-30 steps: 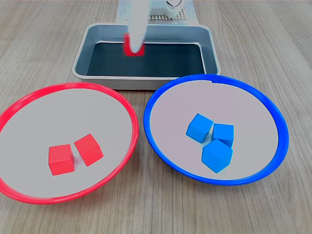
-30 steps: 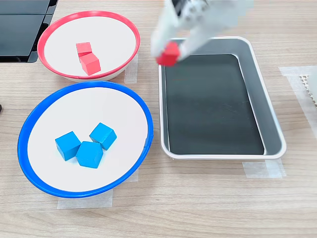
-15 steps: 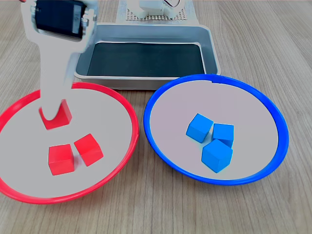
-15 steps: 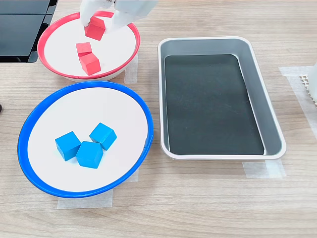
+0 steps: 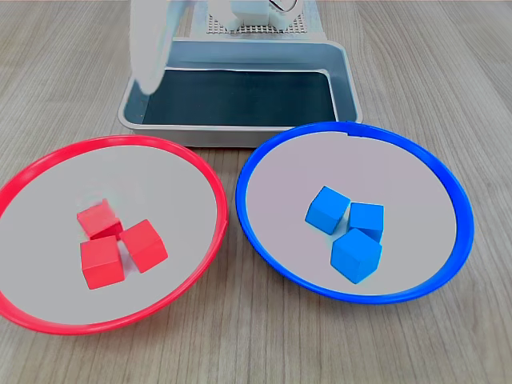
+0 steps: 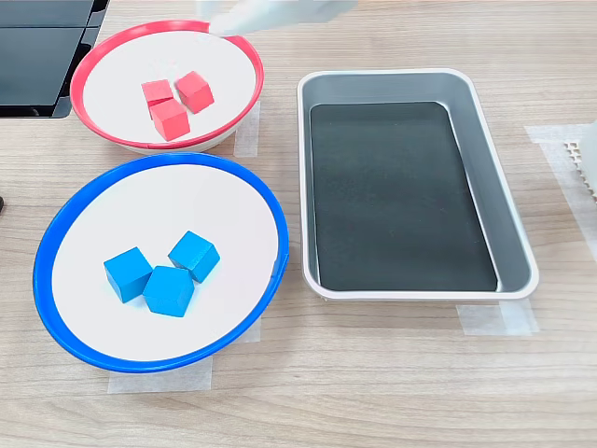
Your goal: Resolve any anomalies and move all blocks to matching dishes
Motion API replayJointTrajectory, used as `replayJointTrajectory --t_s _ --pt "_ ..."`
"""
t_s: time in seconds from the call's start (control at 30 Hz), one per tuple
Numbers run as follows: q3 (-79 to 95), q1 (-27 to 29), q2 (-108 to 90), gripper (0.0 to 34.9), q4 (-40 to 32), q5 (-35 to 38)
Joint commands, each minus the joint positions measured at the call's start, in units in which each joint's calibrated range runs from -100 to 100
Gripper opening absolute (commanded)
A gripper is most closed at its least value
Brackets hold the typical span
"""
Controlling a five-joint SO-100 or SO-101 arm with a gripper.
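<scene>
Blocks lay sorted by colour in both exterior views. Three red blocks (image 5: 116,244) (image 6: 173,99) sat bunched together on the pale inside of the red-rimmed dish (image 5: 204,172) (image 6: 93,56). Of these, two stood side by side, touching or nearly so, and the third rested just behind them, toward the tray in the first exterior view. Three blue blocks (image 5: 350,230) (image 6: 162,273) sat in a tight cluster inside the blue-rimmed dish (image 5: 448,184) (image 6: 270,210), each touching or just beside its neighbours.

Both dishes stood on the wooden surface (image 5: 448,72) (image 6: 373,373), close to each other with their rims nearly meeting. The grey metal tray (image 5: 348,76) (image 6: 513,233) stood just beyond them in the first exterior view, and at the second exterior view's right. Its dark floor carried no block.

The gripper (image 5: 149,60) (image 6: 256,14) appeared only as a pale, motion-blurred shape. In the first exterior view it hung over the tray's left end; in the second exterior view it lay at the top edge, above the far rim of the red-rimmed dish. I could not tell how far its jaws were parted. No block was visible in it.

Strips of clear tape (image 6: 494,319) held the tray and the dishes to the surface in the second exterior view.
</scene>
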Motion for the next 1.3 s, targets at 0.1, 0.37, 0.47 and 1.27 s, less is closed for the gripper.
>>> replayJointTrajectory --t_s 0.1,0.37,0.47,1.27 --pt "33.51 -6.59 -42.95 0.0 1.10 -4.69" --pt "51.17 -7.34 -68.88 0.0 14.64 -5.03" --pt "52.99 -6.97 -71.01 0.0 16.87 -3.71" --pt "54.45 -6.78 -76.13 0.3 27.68 -6.20"
